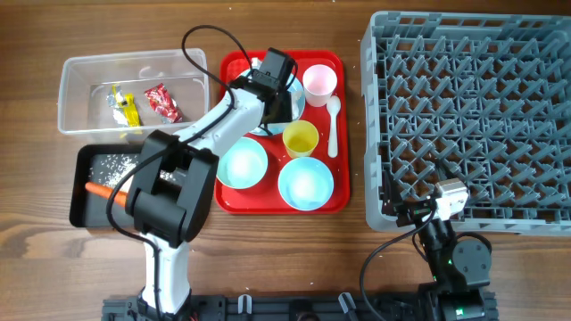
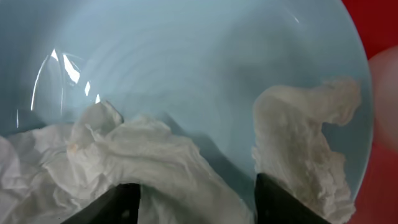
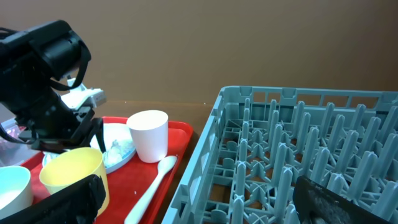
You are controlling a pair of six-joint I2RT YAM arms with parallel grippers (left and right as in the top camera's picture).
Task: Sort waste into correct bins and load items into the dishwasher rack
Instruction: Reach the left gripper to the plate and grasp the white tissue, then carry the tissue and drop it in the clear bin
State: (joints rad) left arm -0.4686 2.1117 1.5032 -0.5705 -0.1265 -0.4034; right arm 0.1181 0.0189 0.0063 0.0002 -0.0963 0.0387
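Note:
My left gripper [image 1: 272, 87] hangs low over the light blue plate [image 1: 295, 107] on the red tray. In the left wrist view its jaws [image 2: 196, 194] are open and straddle a piece of white crumpled tissue [image 2: 143, 155] lying on the plate [image 2: 186, 56]. A second piece of tissue [image 2: 305, 143] lies to the right. My right gripper [image 1: 401, 210] is open and empty at the front left corner of the grey dishwasher rack [image 1: 473, 116]. Two light blue bowls [image 1: 243, 165] [image 1: 306, 183], a yellow cup [image 1: 301, 138], a pink cup [image 1: 319, 82] and a white spoon [image 1: 333, 125] stand on the tray.
The clear bin [image 1: 80, 76] at the far left holds red and yellow wrappers [image 1: 143, 104]. The black bin [image 1: 82, 192] in front of it holds white grains and an orange carrot [image 1: 98, 189]. The red tray [image 1: 343, 201] lies between the bins and the rack.

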